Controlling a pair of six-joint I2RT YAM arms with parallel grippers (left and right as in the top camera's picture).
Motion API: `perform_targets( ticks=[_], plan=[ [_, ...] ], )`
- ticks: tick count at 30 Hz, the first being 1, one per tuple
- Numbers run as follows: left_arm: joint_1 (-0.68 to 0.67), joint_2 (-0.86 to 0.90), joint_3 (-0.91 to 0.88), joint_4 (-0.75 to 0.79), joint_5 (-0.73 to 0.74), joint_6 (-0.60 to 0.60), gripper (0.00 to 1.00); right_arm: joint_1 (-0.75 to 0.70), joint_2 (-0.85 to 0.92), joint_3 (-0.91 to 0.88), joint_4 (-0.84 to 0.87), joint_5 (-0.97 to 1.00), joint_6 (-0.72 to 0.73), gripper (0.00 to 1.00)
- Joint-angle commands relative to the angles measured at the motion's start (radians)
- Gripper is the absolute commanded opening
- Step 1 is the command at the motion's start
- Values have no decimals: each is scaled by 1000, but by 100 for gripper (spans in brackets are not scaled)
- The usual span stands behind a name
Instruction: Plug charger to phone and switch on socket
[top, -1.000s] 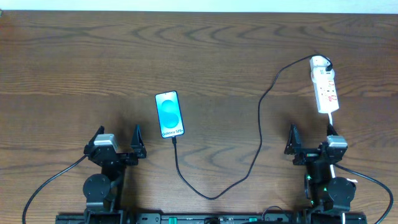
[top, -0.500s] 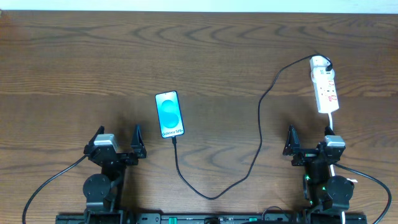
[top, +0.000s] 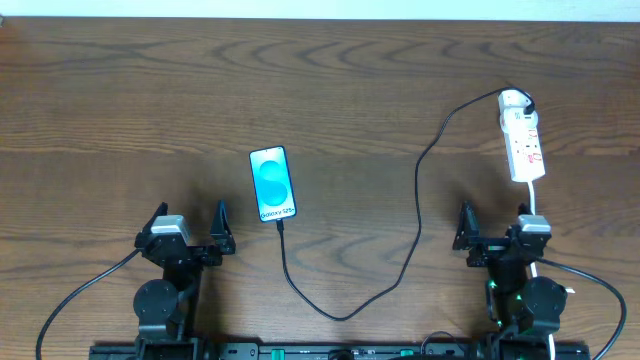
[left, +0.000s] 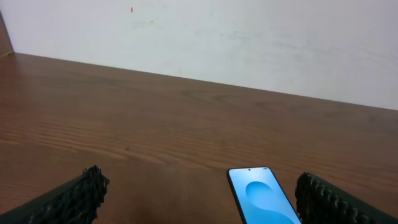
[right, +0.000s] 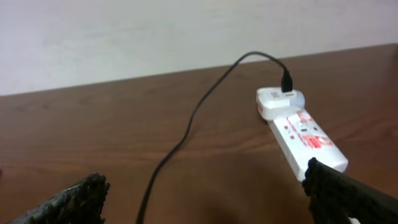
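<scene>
Reading the charger (top: 417, 203) as seemingly seated in the phone (top: 273, 184) at two o'clock from my spread, empty left gripper (top: 190, 228), I am planning to press the switch on the socket (top: 523, 140), at twelve o'clock from the equally spread right gripper (top: 495, 228).

Overhead straight down; wrists low, forward; left shares phone (top: 273, 184).

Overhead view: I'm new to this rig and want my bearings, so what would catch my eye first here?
The phone, its screen glowing bright blue, lies left of centre on the dark wooden table. From its near end the black charger cable loops toward the near edge, then snakes up to the white, red-marked socket at the right.
</scene>
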Motion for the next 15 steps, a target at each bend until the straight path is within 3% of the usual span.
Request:
perform_targets(
  ticks=[1, 15],
  plan=[
    [4, -6, -11, -42, 17, -5, 99, 8, -5, -2, -5, 9, -53, 99],
    [4, -6, -11, -42, 17, -5, 99, 8, -68, -2, -8, 32, -81, 99]
  ],
)
